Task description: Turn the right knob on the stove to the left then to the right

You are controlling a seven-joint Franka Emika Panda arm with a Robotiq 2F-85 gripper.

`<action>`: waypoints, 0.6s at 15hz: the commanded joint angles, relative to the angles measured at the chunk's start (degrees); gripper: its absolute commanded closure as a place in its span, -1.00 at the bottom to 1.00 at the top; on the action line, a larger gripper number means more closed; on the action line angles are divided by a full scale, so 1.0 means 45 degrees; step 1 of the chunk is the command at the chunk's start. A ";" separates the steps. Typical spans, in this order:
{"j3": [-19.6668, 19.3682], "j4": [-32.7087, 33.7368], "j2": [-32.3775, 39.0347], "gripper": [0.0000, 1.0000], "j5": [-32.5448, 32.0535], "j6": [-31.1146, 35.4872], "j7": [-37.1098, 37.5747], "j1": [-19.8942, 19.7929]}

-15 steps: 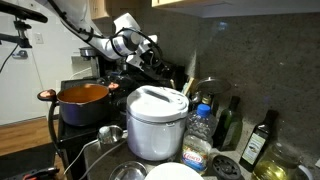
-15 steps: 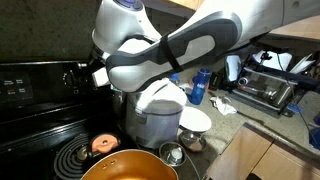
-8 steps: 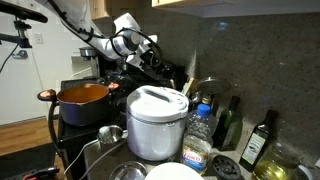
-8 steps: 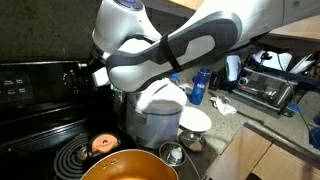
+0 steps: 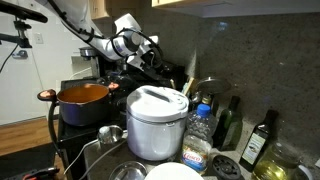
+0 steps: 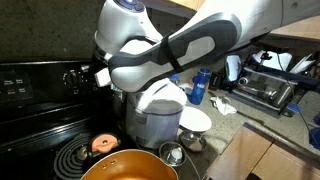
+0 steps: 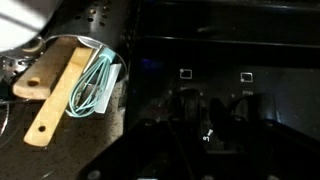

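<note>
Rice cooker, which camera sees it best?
An exterior view shows the white rice cooker best, lid and side in plain sight. In an exterior view over the stove, the robot arm covers part of its top. The wrist view misses it.

In both exterior views the pot (image 5: 82, 100) sits on the stove (image 6: 35, 105), and the rice cooker (image 6: 160, 118) stands on the counter (image 6: 245, 120) just right of it. A bowl (image 6: 195, 120) lies just right of the rice cooker; a dish rack (image 6: 272, 85) stands at the far right. In the wrist view two knobs (image 7: 190, 104) sit side by side on the stove's rear section, a utensil holder (image 7: 105, 25) to their left holding a spatula (image 7: 52, 95) and a whisk (image 7: 95, 85).
</note>
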 commanded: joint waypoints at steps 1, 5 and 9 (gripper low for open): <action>-0.0069 -0.0487 -0.0254 0.94 0.0019 0.0232 0.0360 0.0021; -0.0066 -0.0489 -0.0257 0.93 0.0033 0.0194 0.0350 0.0035; -0.0059 -0.0453 -0.0189 0.99 -0.0001 0.0144 0.0319 0.0080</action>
